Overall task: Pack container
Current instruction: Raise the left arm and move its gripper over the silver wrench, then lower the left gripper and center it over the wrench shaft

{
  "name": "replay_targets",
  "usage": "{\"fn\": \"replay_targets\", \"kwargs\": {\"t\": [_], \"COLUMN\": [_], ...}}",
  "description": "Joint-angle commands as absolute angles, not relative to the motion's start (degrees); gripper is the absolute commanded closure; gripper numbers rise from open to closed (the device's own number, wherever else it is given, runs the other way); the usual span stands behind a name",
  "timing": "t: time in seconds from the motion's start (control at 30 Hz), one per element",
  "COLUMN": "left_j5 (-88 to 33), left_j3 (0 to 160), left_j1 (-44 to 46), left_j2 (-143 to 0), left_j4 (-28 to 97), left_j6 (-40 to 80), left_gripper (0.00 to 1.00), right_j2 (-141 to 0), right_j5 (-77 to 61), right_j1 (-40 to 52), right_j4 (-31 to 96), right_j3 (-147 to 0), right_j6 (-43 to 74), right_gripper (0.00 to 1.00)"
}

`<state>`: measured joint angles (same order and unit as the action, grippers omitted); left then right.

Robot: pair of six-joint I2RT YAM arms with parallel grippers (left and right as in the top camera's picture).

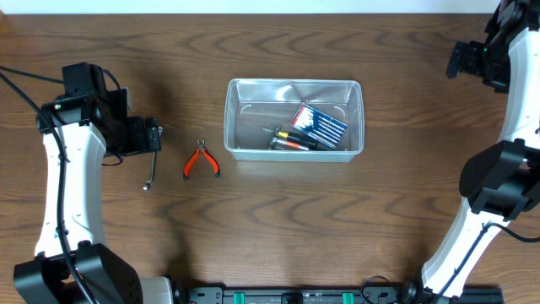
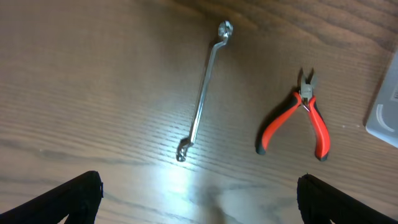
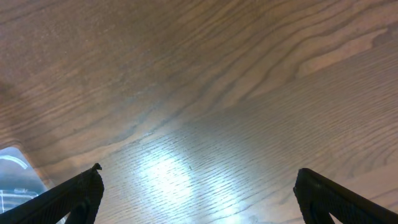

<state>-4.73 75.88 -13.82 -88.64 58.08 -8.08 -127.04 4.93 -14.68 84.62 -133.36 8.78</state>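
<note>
The clear plastic container [image 1: 294, 89] stands at the table's middle. Inside lie a blue box [image 1: 319, 123] and a few tools with orange and dark handles [image 1: 285, 138]. Red-handled pliers [image 1: 201, 160] lie left of it, also in the left wrist view [image 2: 297, 121]. A silver wrench [image 1: 150, 174] lies further left, and shows in the left wrist view [image 2: 202, 93]. My left gripper [image 2: 199, 199] is open and empty, above the table just short of the wrench. My right gripper [image 3: 199, 199] is open and empty over bare wood at the far right. A container corner shows at the edge [image 2: 385, 118].
The wooden table [image 1: 270, 228] runs to all sides. The right arm [image 1: 498, 169] stands along the right edge, the left arm [image 1: 67, 169] along the left. A corner of the container shows in the right wrist view [image 3: 15, 177].
</note>
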Motion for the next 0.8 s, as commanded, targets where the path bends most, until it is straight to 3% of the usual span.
{"fn": "replay_targets", "kwargs": {"t": [0.0, 0.4, 0.77], "left_j5": [-3.77, -3.20, -3.44], "left_j3": [76.90, 80.88, 80.88], "left_j1": [-13.82, -14.13, -14.13], "left_j2": [-89.08, -102.61, -103.22], "left_j4": [56.47, 57.76, 52.99], "left_j6": [-14.11, -14.33, -14.33], "left_gripper": [0.02, 0.02, 0.02], "right_j2": [-126.76, -126.76, -126.76], "right_j5": [5.39, 5.41, 5.39], "right_j1": [-15.40, -15.35, -15.35], "right_j4": [84.62, 84.62, 84.62], "right_j3": [-133.32, -133.32, -133.32], "right_j6": [9.37, 9.37, 9.37], "right_gripper": [0.01, 0.01, 0.01]}}
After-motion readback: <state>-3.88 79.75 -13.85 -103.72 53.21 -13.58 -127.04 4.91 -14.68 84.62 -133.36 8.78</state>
